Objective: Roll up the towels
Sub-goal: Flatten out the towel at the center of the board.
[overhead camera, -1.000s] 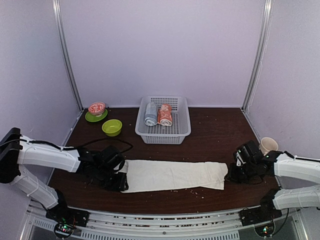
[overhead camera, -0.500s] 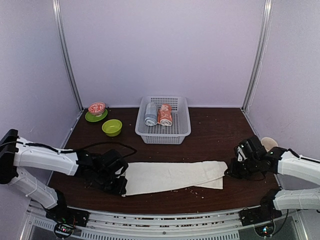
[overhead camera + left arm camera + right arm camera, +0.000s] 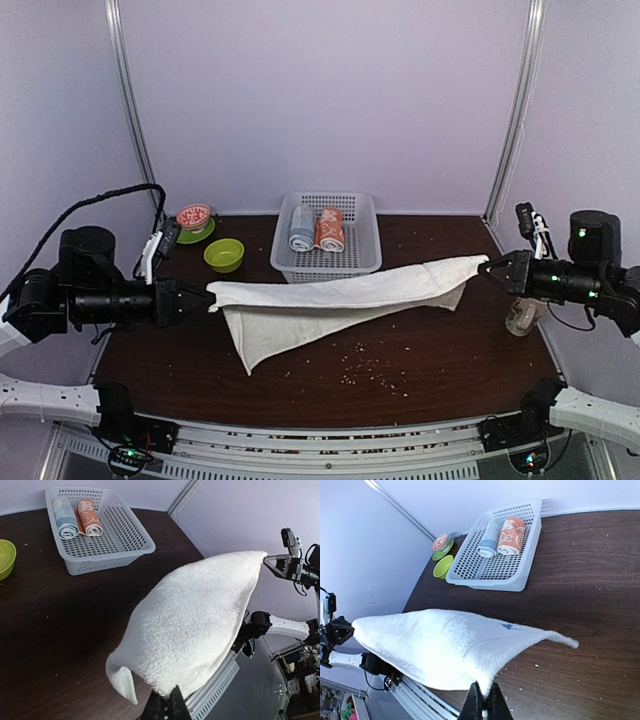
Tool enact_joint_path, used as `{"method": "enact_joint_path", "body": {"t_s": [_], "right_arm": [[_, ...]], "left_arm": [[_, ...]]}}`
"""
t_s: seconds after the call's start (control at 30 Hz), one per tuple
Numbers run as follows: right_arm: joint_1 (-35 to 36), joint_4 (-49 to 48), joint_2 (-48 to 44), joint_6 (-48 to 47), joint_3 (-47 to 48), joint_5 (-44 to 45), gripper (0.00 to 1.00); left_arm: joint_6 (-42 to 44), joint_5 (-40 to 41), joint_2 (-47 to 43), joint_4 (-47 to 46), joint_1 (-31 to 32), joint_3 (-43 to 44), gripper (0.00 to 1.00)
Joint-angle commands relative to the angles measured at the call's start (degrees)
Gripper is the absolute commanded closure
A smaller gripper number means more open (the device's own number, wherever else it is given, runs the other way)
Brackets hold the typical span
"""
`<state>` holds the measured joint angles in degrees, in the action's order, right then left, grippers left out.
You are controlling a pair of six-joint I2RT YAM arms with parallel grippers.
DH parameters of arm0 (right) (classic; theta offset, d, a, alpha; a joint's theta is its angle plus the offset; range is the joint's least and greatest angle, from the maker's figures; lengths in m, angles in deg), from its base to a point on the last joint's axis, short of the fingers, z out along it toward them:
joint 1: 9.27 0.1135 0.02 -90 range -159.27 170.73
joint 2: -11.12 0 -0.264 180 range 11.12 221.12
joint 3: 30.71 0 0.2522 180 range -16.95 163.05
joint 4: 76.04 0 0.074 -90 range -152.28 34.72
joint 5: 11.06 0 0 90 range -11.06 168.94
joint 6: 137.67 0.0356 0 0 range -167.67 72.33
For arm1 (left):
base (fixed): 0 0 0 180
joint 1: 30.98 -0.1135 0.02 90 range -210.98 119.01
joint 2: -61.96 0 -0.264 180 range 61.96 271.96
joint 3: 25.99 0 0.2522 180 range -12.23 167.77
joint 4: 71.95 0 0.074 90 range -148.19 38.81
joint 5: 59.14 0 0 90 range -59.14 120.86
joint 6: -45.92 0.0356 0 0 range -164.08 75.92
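With the left end effector (image 3: 208, 297) clamped on one end, the cream towel (image 3: 330, 300) hangs unrolled above the bench (image 3: 430, 345), the salmon towel (image 3: 330, 229) already rolled in the basket (image 3: 325, 276) behind, its other end pinched by the closed right end effector (image 3: 487, 266).

The cream towel (image 3: 340, 295), flat on the table (image 3: 430, 350) a second ago, now hangs stretched in mid-air — the left claw (image 3: 207, 297) has shut on one end, the right claw (image 3: 487, 266) has lifted the other.

I see the white towel (image 3: 340, 300) hanging across the middle, blocking my way. The basket (image 3: 325, 275) and green bowl (image 3: 224, 255) stand far behind. I can pass over the near table (image 3: 430, 375).
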<state>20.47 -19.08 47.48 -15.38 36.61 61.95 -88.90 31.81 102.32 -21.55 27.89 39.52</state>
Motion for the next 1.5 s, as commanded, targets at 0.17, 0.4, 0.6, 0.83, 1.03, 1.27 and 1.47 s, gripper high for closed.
{"method": "enact_joint_path", "body": {"t_s": [0.17, 0.4, 0.6, 0.83, 1.03, 1.27, 1.47], "right_arm": [[-0.16, 11.93, -9.90, -6.54, 4.63, -17.35, 1.00], [-0.16, 7.24, -12.97, 0.03, 1.88, -15.80, 1.00], [-0.25, -1.39, -8.79, 8.72, -9.47, -4.21, 1.00], [-2.11, -16.02, 5.49, 15.23, -17.31, 4.12, 1.00], [-2.64, -18.50, 13.85, 12.62, -15.79, 5.78, 1.00], [-2.93, -19.03, 17.60, 11.02, -14.86, 5.33, 1.00], [-2.99, -19.33, 18.20, 10.59, -14.64, 5.46, 1.00]], "left_arm": [[-2.43, -13.11, -14.86, 2.18, 1.79, -7.10, 1.00], [-3.75, -10.29, -14.01, 3.04, 1.80, -8.66, 1.00], [-3.01, -10.75, 4.84, -8.18, -0.42, -12.11, 1.00], [-0.96, -15.14, 31.93, -22.37, -16.28, -9.73, 0.63], [3.10, -7.10, 34.68, -14.74, -16.42, -3.86, 0.28], [6.85, 0.14, 33.54, -10.17, -11.35, -3.28, 0.28], [8.05, -2.62, 46.87, -13.64, -1.65, 8.03, 0.56]]}}
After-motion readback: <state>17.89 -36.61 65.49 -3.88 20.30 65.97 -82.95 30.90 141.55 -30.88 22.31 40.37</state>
